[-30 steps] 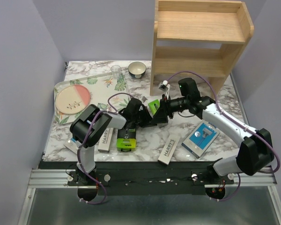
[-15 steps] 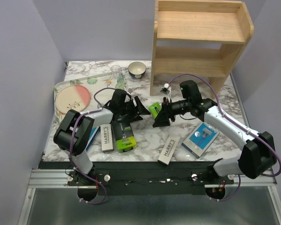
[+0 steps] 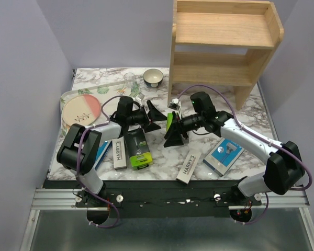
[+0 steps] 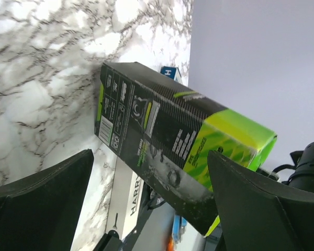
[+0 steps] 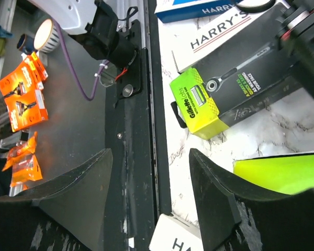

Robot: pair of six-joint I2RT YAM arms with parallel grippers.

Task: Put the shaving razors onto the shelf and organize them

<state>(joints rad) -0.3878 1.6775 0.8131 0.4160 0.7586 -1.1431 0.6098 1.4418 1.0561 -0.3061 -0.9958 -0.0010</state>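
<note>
The black box with the lime-green end stands on its end on the table, apparently held by neither gripper, well short of the shelf. The left gripper stands wide apart just beside it, holding nothing. To my eye a grip near one end could let the box swing or slip on the way over, or catch the shelf's side panel. Compared with a second ago, the left gripper has opened and drawn back.
</note>
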